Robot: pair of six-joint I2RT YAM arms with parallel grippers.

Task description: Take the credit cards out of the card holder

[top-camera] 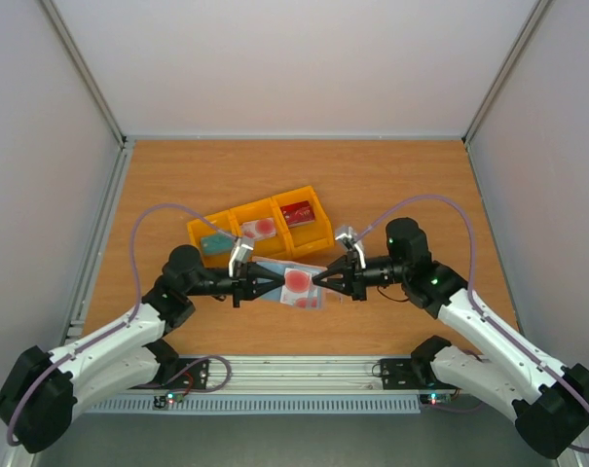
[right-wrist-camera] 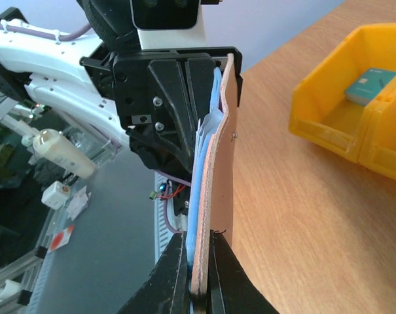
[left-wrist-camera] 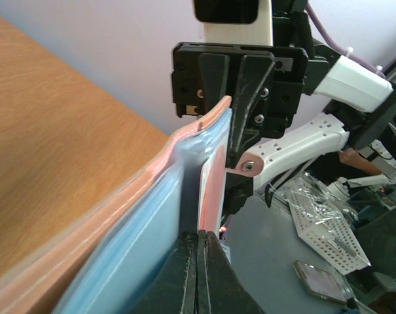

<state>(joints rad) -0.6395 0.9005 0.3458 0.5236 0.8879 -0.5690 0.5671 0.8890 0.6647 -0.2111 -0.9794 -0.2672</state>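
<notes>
Top external view: the card holder [top-camera: 296, 285] is stretched between both arms, well above the worktop [top-camera: 391, 185]. Left wrist view: the left fingers [left-wrist-camera: 182, 275] pinch the whitish-red card's edge. The holder bends, so it seems light and soft, and the edges are the best hold. Right wrist view: the right fingers [right-wrist-camera: 175, 278] pinch the holder's edge, wrist level.

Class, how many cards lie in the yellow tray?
3, one per compartment of the tray: teal card left, blotched whitish card middle, dark red card right. Others may hide in the held card holder.
</notes>
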